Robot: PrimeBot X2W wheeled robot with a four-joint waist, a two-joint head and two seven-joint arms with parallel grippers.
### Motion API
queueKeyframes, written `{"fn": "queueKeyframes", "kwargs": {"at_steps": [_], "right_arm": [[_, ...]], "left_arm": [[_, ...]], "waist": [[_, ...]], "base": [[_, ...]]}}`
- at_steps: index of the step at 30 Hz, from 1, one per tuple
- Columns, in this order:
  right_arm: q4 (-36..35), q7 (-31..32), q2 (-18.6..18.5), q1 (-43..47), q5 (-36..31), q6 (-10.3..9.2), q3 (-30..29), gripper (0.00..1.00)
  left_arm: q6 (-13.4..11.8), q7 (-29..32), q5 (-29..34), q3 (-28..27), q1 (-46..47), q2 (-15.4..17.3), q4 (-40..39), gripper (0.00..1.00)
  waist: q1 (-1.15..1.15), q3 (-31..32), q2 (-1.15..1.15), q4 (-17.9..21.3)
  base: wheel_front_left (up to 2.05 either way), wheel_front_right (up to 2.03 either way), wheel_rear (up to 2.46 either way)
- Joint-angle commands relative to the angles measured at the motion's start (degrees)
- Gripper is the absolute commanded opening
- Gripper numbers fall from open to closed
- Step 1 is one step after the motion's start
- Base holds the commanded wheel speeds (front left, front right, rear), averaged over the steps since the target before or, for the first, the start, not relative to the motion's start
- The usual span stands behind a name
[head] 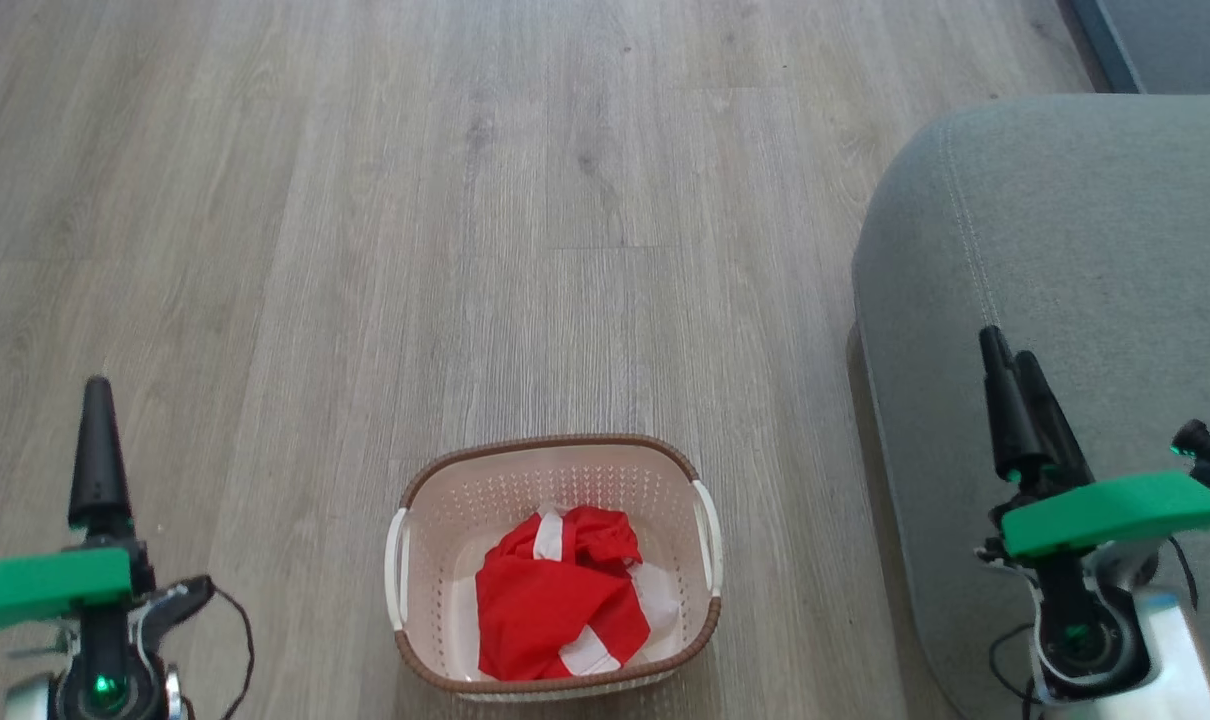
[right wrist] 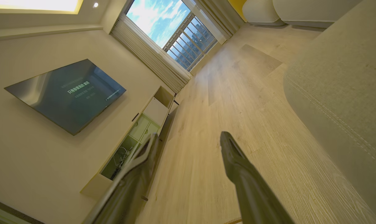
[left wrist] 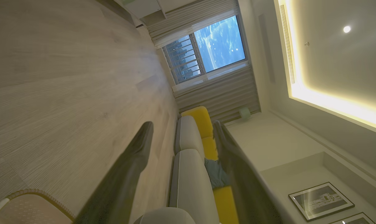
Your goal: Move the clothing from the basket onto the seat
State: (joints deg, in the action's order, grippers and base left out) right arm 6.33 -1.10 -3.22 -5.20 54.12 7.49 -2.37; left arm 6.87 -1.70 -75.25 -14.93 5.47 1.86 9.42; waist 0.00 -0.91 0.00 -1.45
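The cream basket (head: 565, 446) with its brown rim stands on the wood floor at the bottom centre of the head view. Bright red clothing (head: 550, 600) with white stripes lies crumpled inside it. The grey seat (head: 1085, 260) takes up the right side. My left gripper (head: 97, 390) hovers at the lower left, well left of the basket, and in its wrist view (left wrist: 181, 127) its jaws stand open and empty. Over the seat's left edge, my right gripper (head: 1007, 348) is open and empty too (right wrist: 190, 137). A bit of the basket rim (left wrist: 35, 193) shows in the left wrist view.
Bare wood floor (head: 465, 250) stretches ahead of the basket. The left wrist view catches a sofa with pale and yellow cushions (left wrist: 191, 174) and a window (left wrist: 206, 49). A wall TV (right wrist: 66, 93) and a low cabinet (right wrist: 138, 130) show in the right wrist view, beside the seat (right wrist: 346, 81).
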Motion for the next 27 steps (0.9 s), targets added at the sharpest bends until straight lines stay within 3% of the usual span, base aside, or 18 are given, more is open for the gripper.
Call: {"fn": "queueKeyframes", "kwargs": {"at_steps": [1,9,18,27], "right_arm": [[-2.99,-1.03,-0.85,-3.16,-2.76,0.00,1.13,1.00],[-4.53,-2.39,-1.23,-3.79,-10.95,0.00,2.85,1.00],[-4.50,-3.93,-0.95,-3.45,-18.42,0.00,3.90,1.00],[-1.71,-5.45,-0.31,-2.63,-24.57,0.00,3.76,1.00]], "left_arm": [[0.23,-0.63,1.69,-1.49,3.77,0.62,-3.08,1.00],[-0.63,-1.98,10.36,0.20,3.58,0.66,-8.22,1.00],[-6.86,-3.49,25.70,10.50,1.77,0.71,-14.27,1.00],[-11.41,-4.99,39.31,19.32,0.65,0.76,-13.06,1.00]], "waist": [[0.00,-0.04,0.00,-0.09],[0.00,-0.33,0.00,-0.48],[0.00,-0.67,0.00,-0.70],[0.00,-0.58,0.00,-0.43]], "base": [[0.00,0.00,0.00],[0.00,0.00,0.00],[0.00,0.00,0.00],[0.00,0.00,0.00]]}}
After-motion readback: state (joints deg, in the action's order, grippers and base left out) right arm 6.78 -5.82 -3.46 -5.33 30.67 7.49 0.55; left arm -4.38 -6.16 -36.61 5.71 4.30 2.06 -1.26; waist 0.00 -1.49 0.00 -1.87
